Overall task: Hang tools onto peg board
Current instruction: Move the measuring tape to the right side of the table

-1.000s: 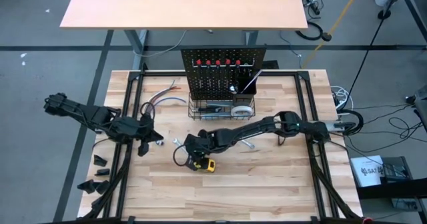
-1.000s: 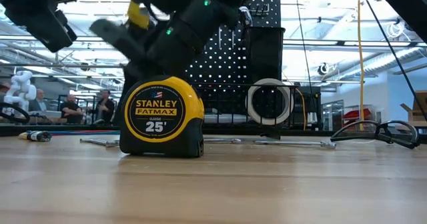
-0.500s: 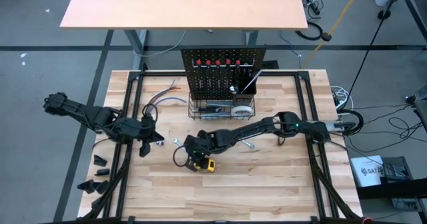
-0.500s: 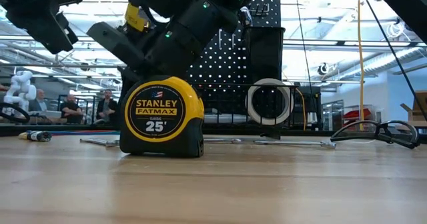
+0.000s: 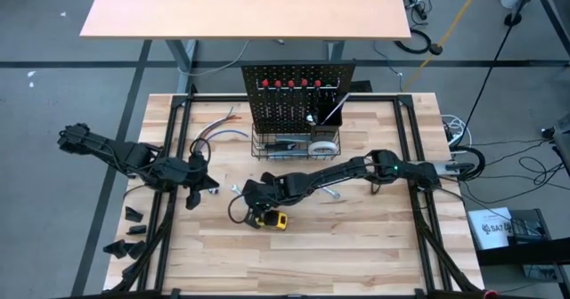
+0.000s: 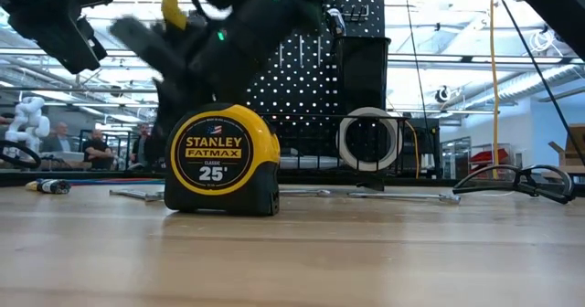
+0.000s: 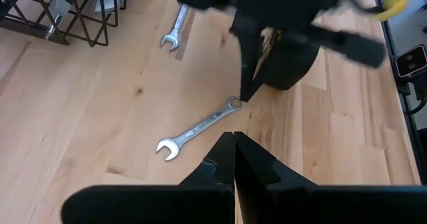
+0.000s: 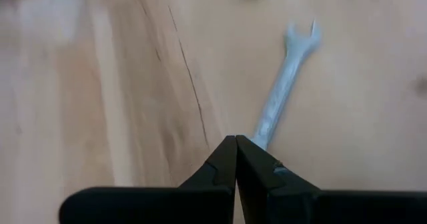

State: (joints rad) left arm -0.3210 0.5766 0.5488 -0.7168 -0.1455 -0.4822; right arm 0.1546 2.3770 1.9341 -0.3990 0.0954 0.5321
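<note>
While both pincers stand clenched and empty | right gripper (image 5: pixel 242 201) lower centre, just beside yellow tape measure (image 5: pixel 275 220) | left gripper (image 5: pixel 214 189) left of centre, near silver wrench (image 7: pixel 198 127) | peg board (image 5: pixel 298 90) upper centre.

Two dark jointed arms (image 5: pixel 134 157) (green lights)

You see: tape measure (image 6: pixel 221 160) yellow and black | peg board (image 5: pixel 297 97) black, perforated, with a row of red handles (image 5: pixel 290 84) | wrench (image 7: pixel 198 127) silver | tape roll (image 6: pixel 369 140) white | tabletop (image 5: pixel 356 237) pale wood planks
</note>
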